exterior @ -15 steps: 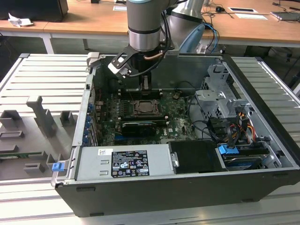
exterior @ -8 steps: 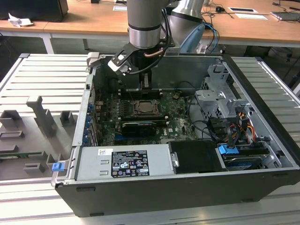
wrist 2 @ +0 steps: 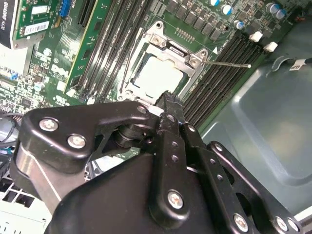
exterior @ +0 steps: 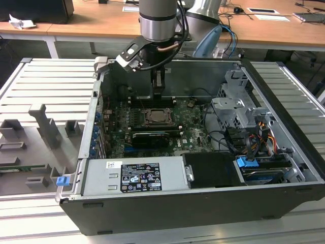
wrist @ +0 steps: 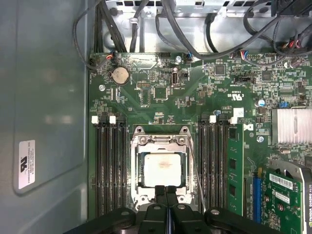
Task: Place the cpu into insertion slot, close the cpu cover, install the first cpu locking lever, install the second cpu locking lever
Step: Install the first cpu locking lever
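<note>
Gripper (wrist: 165, 189): fingers pressed together with nothing between them; tips over the insertion slot (exterior: 158, 117).
Cpu (wrist: 165, 168): seated in the slot, just beyond the fingertips.
Cpu cover (wrist: 161, 147): apparently down flat around the cpu.
Locking lever (wrist 2: 226, 63): thin rod angling off the slot's corner, seemingly unlatched; clearest in the second wrist view.

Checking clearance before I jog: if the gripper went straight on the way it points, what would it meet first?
Likely the cpu: the gripper, jaws shut, points there in the first wrist view. Depth unclear.
</note>
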